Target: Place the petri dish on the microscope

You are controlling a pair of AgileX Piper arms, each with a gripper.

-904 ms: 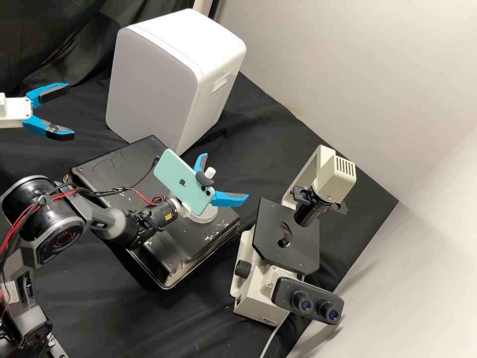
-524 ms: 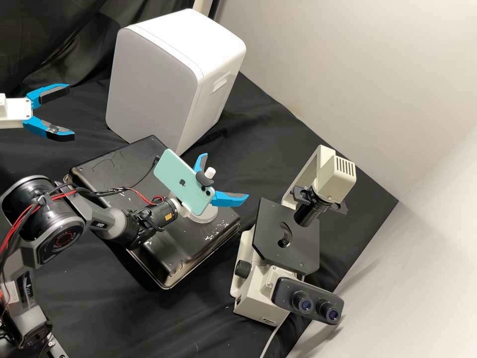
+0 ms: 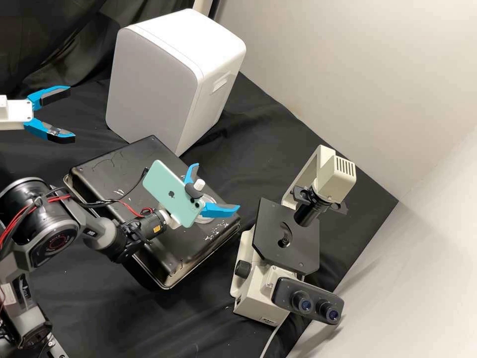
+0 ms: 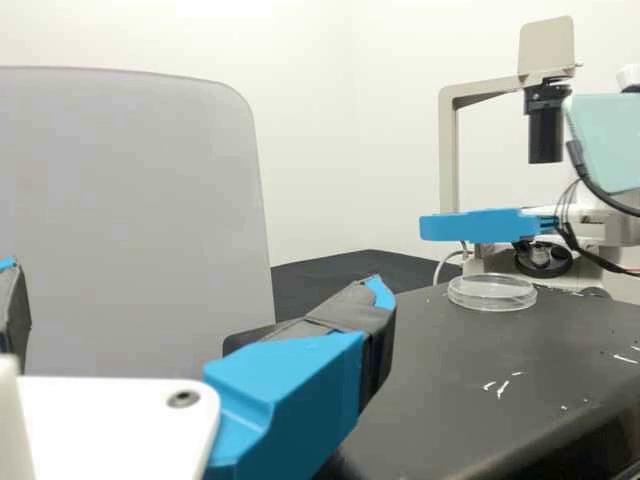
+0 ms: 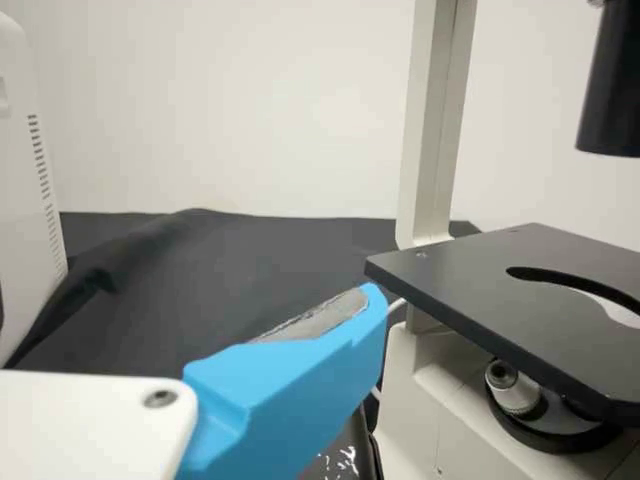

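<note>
1. Right fingers (image 3: 221, 209) are spread wide with nothing clamped.
2. The petri dish (image 4: 491, 292) lies flat on the black tray (image 3: 109, 166), near the corner that faces the microscope (image 3: 258, 288).
3. In the high view the dish sits in the gap between the spread right fingers. The left wrist view shows one blue finger level above it with a visible gap, so no contact.
4. The tray's rim is close to the dish on that side. A strip of bare desk (image 3: 258, 124) separates the tray from the microscope base.
5. The stage (image 3: 271, 219) is a flat black plate with its near side open on top. The condenser tube (image 3: 305, 214) hangs over the far part, with a gap under it.
6. Left fingers (image 3: 42, 129) are also apart and empty, over the desk at the far left, well apart from the dish.
7. A white box (image 3: 164, 74) stands just behind the tray, and the wall (image 3: 348, 74) runs close behind the microscope.
</note>
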